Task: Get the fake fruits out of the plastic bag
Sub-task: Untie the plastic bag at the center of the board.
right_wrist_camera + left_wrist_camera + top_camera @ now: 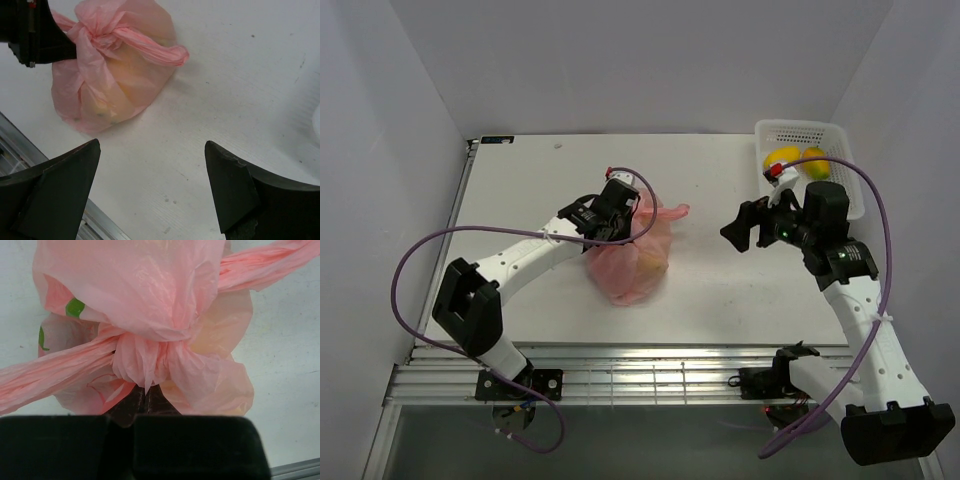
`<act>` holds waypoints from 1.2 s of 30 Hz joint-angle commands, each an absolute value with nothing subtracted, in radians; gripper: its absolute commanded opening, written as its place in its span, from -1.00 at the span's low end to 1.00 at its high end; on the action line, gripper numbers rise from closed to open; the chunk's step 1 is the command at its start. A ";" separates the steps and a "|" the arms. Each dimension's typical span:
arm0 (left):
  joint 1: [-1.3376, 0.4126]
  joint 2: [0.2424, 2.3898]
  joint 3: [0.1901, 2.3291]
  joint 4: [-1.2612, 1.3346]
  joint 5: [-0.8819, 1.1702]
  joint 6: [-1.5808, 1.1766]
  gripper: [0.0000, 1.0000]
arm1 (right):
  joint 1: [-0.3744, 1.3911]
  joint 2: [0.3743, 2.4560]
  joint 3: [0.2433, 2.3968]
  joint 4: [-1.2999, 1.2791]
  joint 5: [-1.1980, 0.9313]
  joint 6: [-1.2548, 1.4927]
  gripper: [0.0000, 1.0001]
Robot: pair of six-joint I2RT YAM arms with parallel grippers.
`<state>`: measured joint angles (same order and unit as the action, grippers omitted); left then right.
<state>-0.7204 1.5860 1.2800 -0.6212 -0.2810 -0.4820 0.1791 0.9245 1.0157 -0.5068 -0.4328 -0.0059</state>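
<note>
A white perforated basket (837, 131) sits at the far right corner of the pale surface (720, 290). It holds a yellow mango (782, 157) beside an orange-tinged mango (816, 160).

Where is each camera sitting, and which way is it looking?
Top: high behind the arms, looking down on the table, bag and basket; left arm and right arm show.
Left wrist: right at the bag; its shut jaws pinch the knot.
Right wrist: above the table, looking toward the bag; its open jaws frame the view.
Shared: all see the bag.
</note>
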 commanded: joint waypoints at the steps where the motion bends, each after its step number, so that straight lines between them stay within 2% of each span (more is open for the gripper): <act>1: -0.723 1.497 1.283 -0.575 -0.256 -0.361 -1.00 | 0.215 0.946 1.025 -0.384 -0.598 -0.184 0.80; 5: -0.723 1.377 1.159 -0.479 -0.108 -0.253 -1.00 | 0.279 1.070 1.093 -0.342 -0.716 -0.345 0.80; 9: -0.723 1.275 1.080 -0.390 0.069 -0.198 -1.00 | 0.380 1.244 1.233 -0.402 -0.674 -0.469 0.80; 14: -0.724 1.244 1.057 -0.439 0.075 -0.160 -1.00 | 0.429 1.471 1.438 -0.462 -0.667 -0.529 0.80; 23: -0.724 1.207 1.016 -0.460 0.144 -0.106 -1.00 | 0.509 1.682 1.581 -0.569 -0.726 -0.681 0.80; 29: -0.724 1.204 0.991 -0.486 0.169 -0.091 -1.00 | 0.563 1.782 1.672 -0.675 -0.732 -0.778 0.80; 36: -0.724 1.187 0.974 -0.508 0.189 -0.089 -1.00 | 0.591 1.801 1.669 -0.672 -0.778 -0.830 0.80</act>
